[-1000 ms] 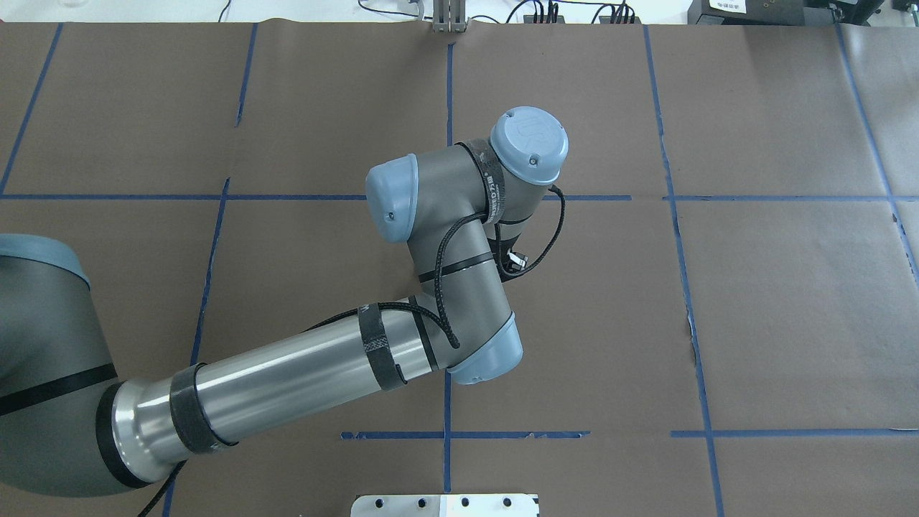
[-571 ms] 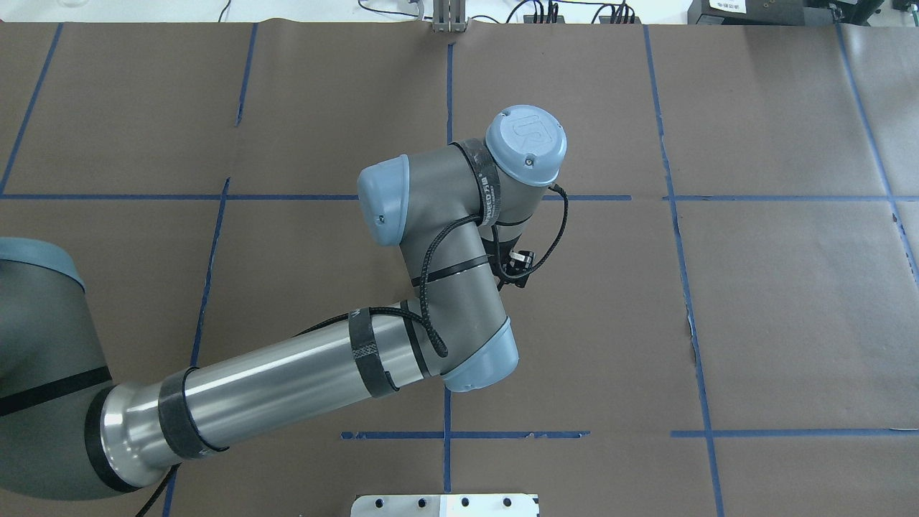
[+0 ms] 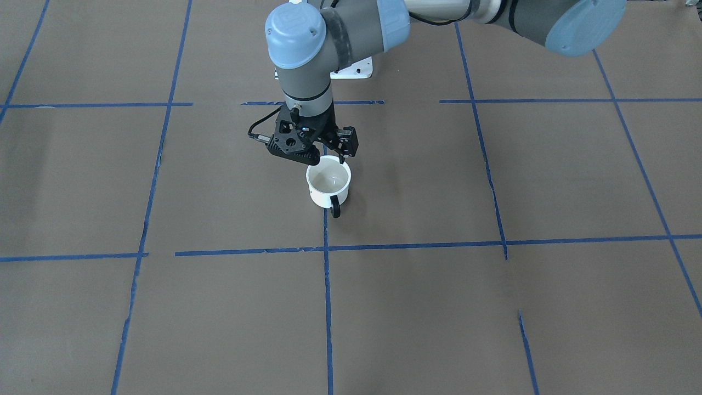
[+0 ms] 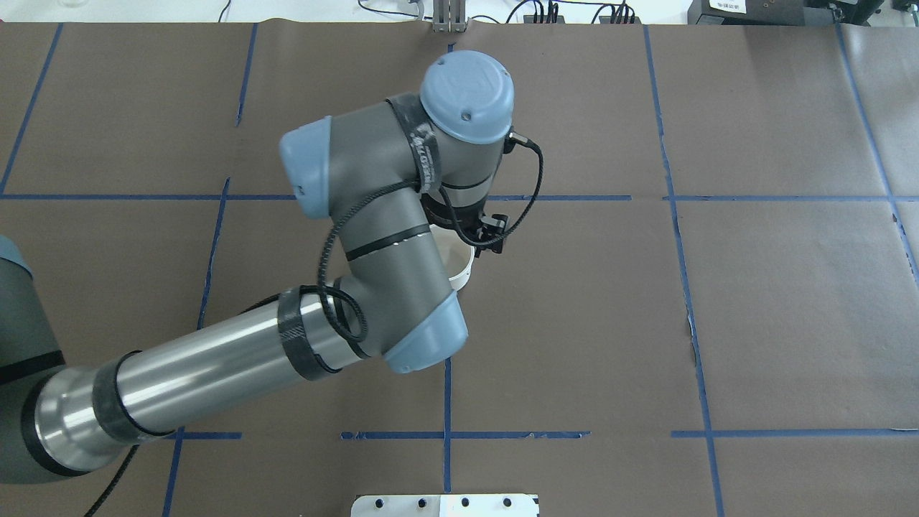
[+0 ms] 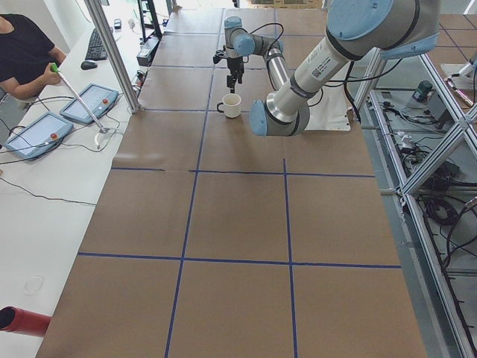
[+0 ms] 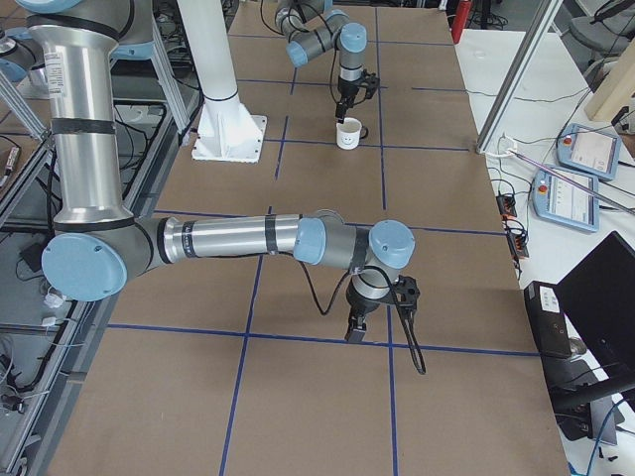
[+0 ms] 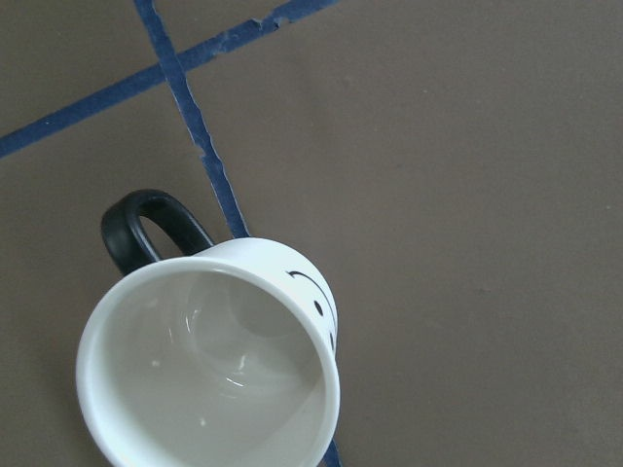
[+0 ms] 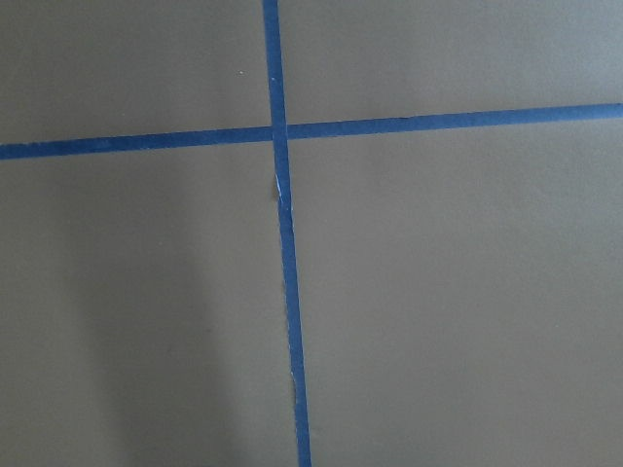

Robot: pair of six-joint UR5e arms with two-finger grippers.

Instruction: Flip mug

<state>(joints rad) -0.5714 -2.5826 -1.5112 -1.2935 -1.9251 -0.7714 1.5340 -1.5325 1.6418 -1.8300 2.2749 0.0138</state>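
Note:
The white mug (image 3: 328, 186) stands upright on the brown table, mouth up, with its black handle toward the front-facing camera. My left gripper (image 3: 329, 159) hangs just above the mug's far rim, fingers apart, holding nothing. The left wrist view looks down into the empty mug (image 7: 209, 360), with the smiley face on its side. In the overhead view only the mug's edge (image 4: 463, 271) shows under my left wrist. My right gripper (image 6: 355, 332) hovers low over the table far from the mug; I cannot tell whether it is open or shut.
Blue tape lines (image 3: 326, 249) divide the brown table paper into squares. The robot's white base plate (image 6: 230, 139) is behind the mug. An operator (image 5: 26, 52) with tablets sits at the side table beyond the table edge.
My left arm's wrist has swung up and to the left in the overhead view and looks larger. The mug's white edge now shows beneath it, where before it was hidden.

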